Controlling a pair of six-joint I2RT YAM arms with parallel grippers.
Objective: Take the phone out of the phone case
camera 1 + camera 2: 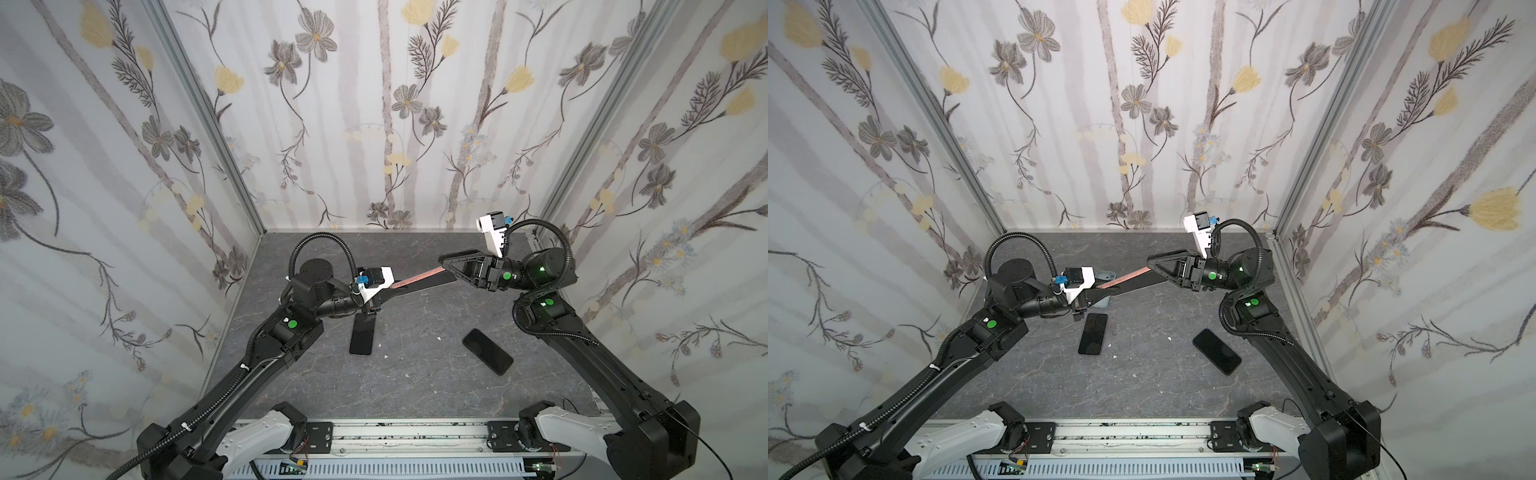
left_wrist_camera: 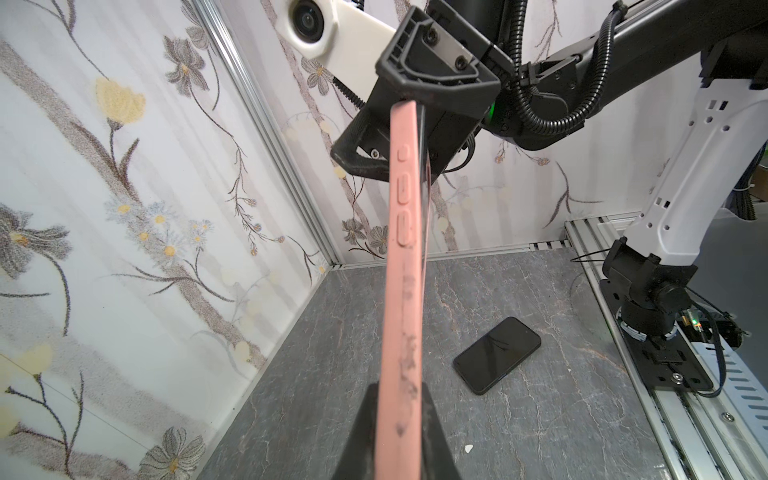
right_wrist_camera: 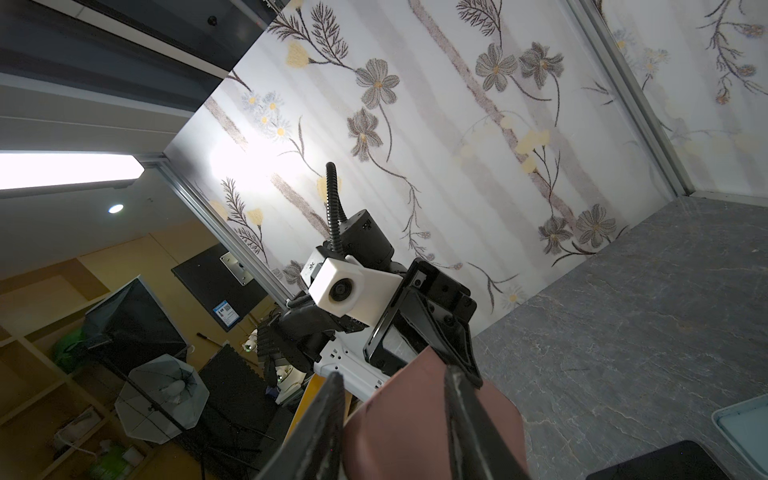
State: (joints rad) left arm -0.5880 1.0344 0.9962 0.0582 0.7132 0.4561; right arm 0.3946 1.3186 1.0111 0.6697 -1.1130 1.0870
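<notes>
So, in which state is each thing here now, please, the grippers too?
pink phone case: held in the air, phone still inside.
left gripper: shut on the pink phone case.
right gripper: around the case's other end; grip unclear.
black phone near the left arm: bare, flat on the table, screen dark.
black phone near the right arm: the same.
light blue case: on the table, empty.

A dark grey, marble-veined slab forms the floor. Behind the slab rises a back wall papered in pale stripes with grey and yellow flowers. The same paper covers the side walls to the left and right of the slab. Aluminium posts stand at the slab's rear corners. Beyond the slab, the right wrist view shows a wider room: a bright ceiling strip light, a round downlight, wooden shelves and a white photo umbrella.
</notes>
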